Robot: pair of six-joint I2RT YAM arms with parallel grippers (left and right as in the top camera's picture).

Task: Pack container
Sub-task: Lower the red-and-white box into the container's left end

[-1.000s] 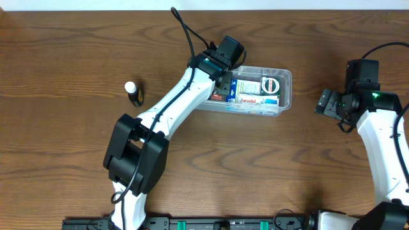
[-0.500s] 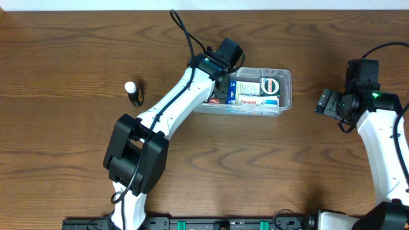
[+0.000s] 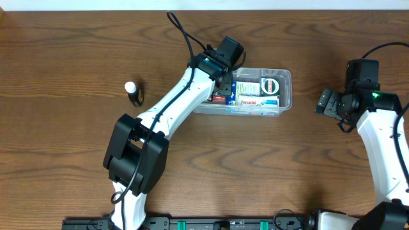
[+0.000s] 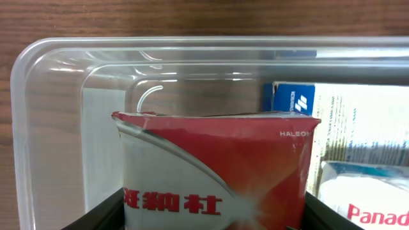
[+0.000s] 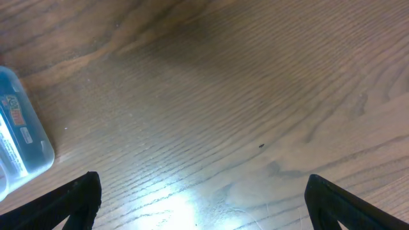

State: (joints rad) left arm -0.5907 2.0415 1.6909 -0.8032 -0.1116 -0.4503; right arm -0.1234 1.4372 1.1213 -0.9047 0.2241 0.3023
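Wood table (image 3: 64, 160): one container (image 3: 287, 96), one red carton (image 4: 217, 172), one bottle (image 3: 133, 93).

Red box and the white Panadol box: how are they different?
The red box is pinched by the left gripper; the Panadol box lies flat with nothing touching it. The red box is mostly red with a white swoosh; the Panadol box is white with red letters. Both are in the clear container.
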